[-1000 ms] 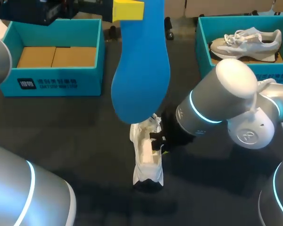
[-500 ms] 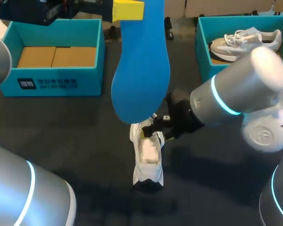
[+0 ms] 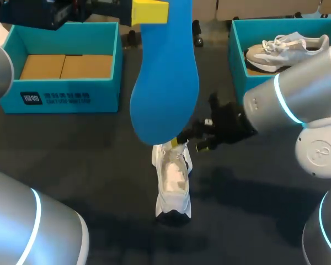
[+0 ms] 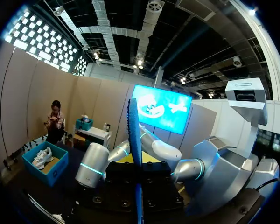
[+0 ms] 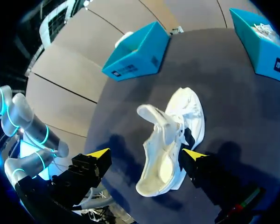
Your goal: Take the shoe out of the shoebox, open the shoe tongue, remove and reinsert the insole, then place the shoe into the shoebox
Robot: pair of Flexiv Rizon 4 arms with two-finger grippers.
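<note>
My left gripper (image 3: pixel 154 12) is up high at 12 o'clock in the head view, clamped on the blue insole (image 3: pixel 165 83). The fingers pinch its top end and the rest hangs down broad toward the middle of the table (image 3: pixel 71 165). From the left wrist view the insole shows edge-on, a thin blue line rising straight out from between my fingers.

My right arm (image 3: pixel 298 105) comes in from 3 o'clock, and the right gripper (image 3: pixel 187 142) hovers just over the 12 o'clock end of the white shoe (image 3: pixel 174 182). Fingers spread wide, nothing in them. In the right wrist view the two yellow tips (image 5: pixel 99 155) stand well apart, with the shoe lying ahead of and between them, not gripped. Whether the nearer tip brushes the shoe in the head view, I can't tell.

The shoe stands on its sole on the table, outside both boxes, a little toward 6 o'clock from centre, its length running 12 to 6. The tongue (image 5: pixel 151 114) is pulled up and back — the mouth gapes and the pale lining shows.

The teal shoebox (image 3: pixel 66 98) sits at 10 o'clock with brown cardboard (image 3: pixel 66 66) in its bottom. A second teal box (image 3: pixel 236 55) at 2 o'clock holds another pale sneaker (image 3: pixel 287 47)
</note>
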